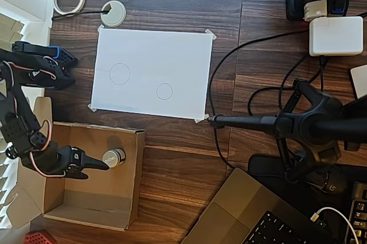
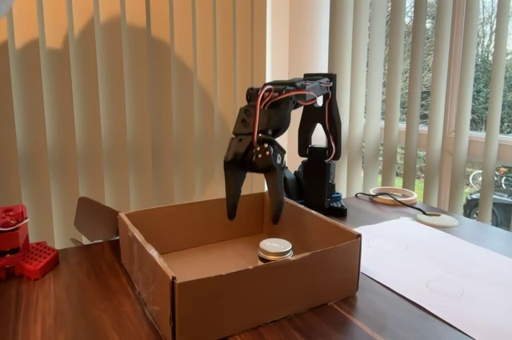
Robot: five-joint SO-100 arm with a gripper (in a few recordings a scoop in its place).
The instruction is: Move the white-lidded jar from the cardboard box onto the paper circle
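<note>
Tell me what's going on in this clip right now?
A black robot arm is reaching into the cardboard box. Its claw hangs open above the white-lidded jar, not yet touching it as far as the fixed view shows. The jar stands upright on the box floor. The taped-down sheet of paper beside the box carries two pencil circles; the smaller paper circle has nothing on it.

We can read no text, label, brand or number in either view. The white-lidded jar (image 2: 274, 249), standing inside the cardboard box (image 2: 264, 296), carries faint dark marks on its lid, but in the fixed view they are too small for us to make out. In the overhead view the jar's lid shows no legible lettering at all.
</note>
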